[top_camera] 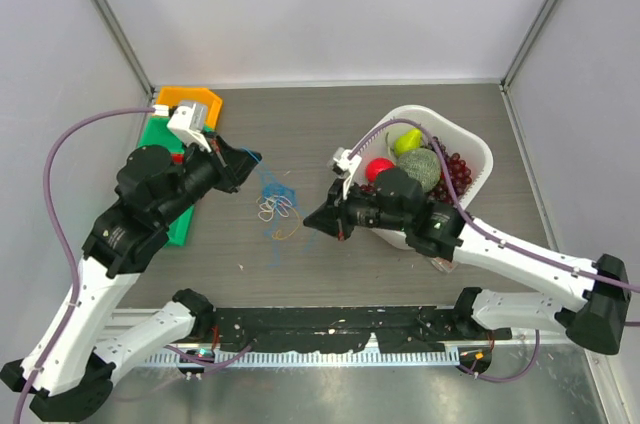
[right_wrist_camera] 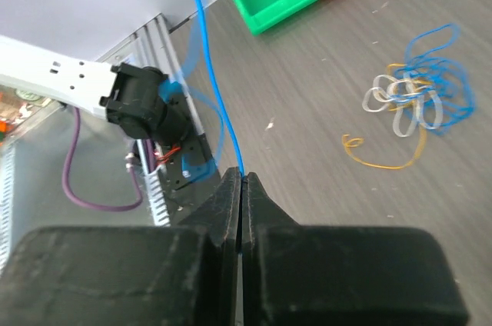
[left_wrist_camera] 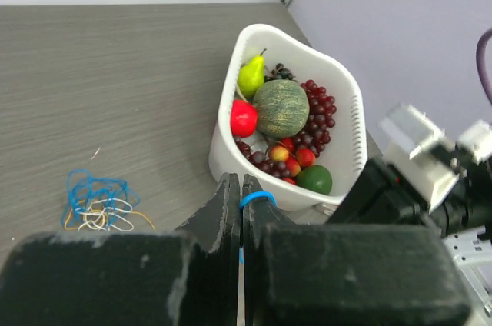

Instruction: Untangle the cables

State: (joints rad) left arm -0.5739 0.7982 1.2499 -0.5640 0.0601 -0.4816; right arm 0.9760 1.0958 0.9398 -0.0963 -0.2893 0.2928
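I've got L tool (left_wrist_camera: 241, 191) and R tool (right_wrist_camera: 241, 184) each pinched shut on blue cable (left_wrist_camera: 257, 195). Clump (top_camera: 278, 204) sits btwn them, mid worktop (top_camera: 330, 129), so I'd pull apart L-R.

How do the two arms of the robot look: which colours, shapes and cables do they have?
Both the left arm and the right arm have white boxy lower links and bulky black upper joints. A purple hose runs along each arm. A small white block sits at each wrist. The jaws are matt black, flat and wedge-shaped, tapering to narrow tips.
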